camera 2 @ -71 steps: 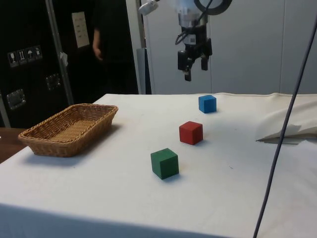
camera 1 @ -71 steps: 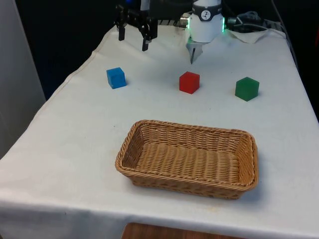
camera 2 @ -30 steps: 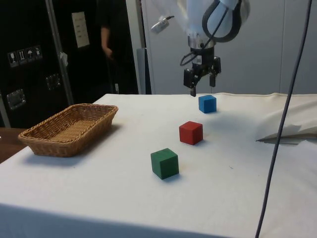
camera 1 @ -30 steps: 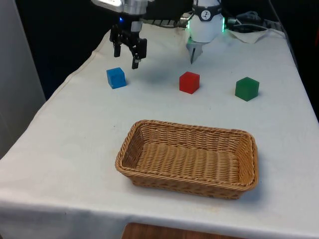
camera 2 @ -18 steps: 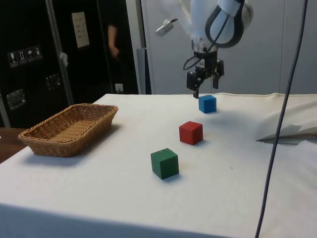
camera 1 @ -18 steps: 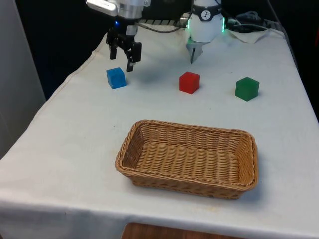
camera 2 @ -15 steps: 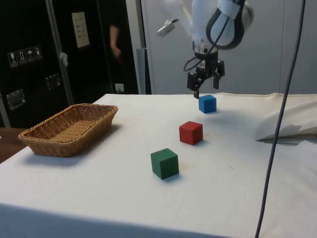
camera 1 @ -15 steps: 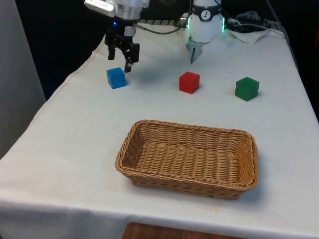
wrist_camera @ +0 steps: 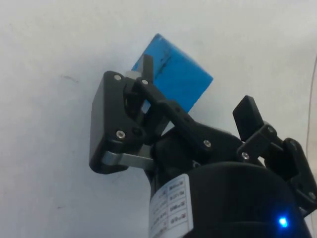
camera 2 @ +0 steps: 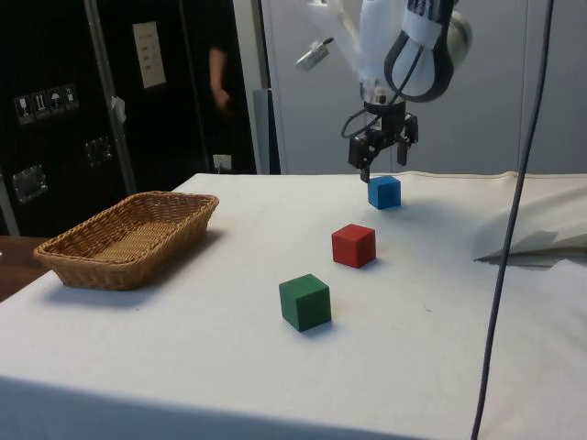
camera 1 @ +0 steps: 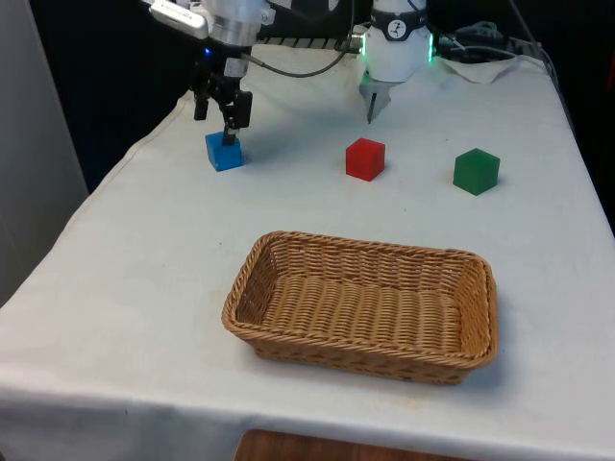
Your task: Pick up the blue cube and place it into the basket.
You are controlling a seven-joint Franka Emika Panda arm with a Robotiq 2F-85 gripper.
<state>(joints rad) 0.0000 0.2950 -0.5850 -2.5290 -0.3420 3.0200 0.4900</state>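
Note:
The blue cube (camera 1: 224, 153) sits on the white cloth near the table's edge at the front view's left. My gripper (camera 1: 215, 125) hangs open just above it, one finger over the cube and the other off to its far side. In the side view the gripper (camera 2: 383, 168) hovers a little above the blue cube (camera 2: 384, 192). The wrist view has the blue cube (wrist_camera: 173, 74) lying below one of the spread fingers of the gripper (wrist_camera: 198, 89), nothing held. The wicker basket (camera 1: 356, 351) stands empty at the near middle of the table; in the side view the basket (camera 2: 138, 261) is far from the cube.
A red cube (camera 1: 365, 158) and a green cube (camera 1: 476, 170) stand in a row to the front view's right of the blue one. A crumpled cloth with cables (camera 1: 485, 60) lies at the far corner. A person (camera 2: 220, 82) stands by the dark cabinets.
My gripper has come down and towards the front view's left, from well above the table to just over the blue cube. The cubes and basket have not moved.

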